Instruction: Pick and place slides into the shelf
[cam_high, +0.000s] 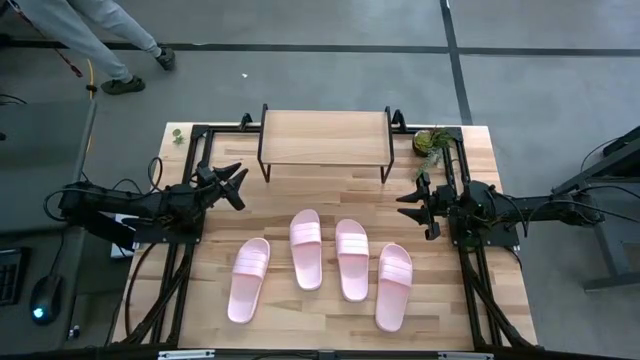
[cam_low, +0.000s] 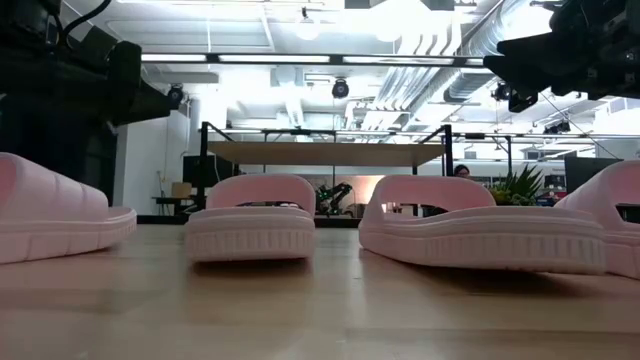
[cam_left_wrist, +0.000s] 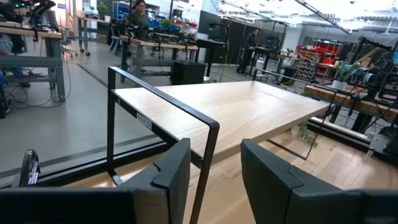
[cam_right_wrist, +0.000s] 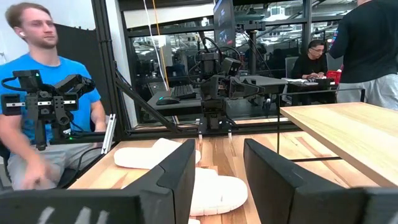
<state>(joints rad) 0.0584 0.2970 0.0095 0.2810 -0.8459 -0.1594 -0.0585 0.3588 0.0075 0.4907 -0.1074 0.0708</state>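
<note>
Four pale pink slides are lying closest to the front edge of the table, in a loose row, soles down: the far-left slide, the second slide, the third slide and the far-right slide. None is touching another.

The shelf is standing at the far edge of the table, well apart from the slides, its plank top bare. A small potted plant is sitting just beside its right end.

The left gripper is hovering at the left side of the table, jaws spread and holding nothing. The right gripper is hovering at the right side, jaws likewise spread and empty.
</note>
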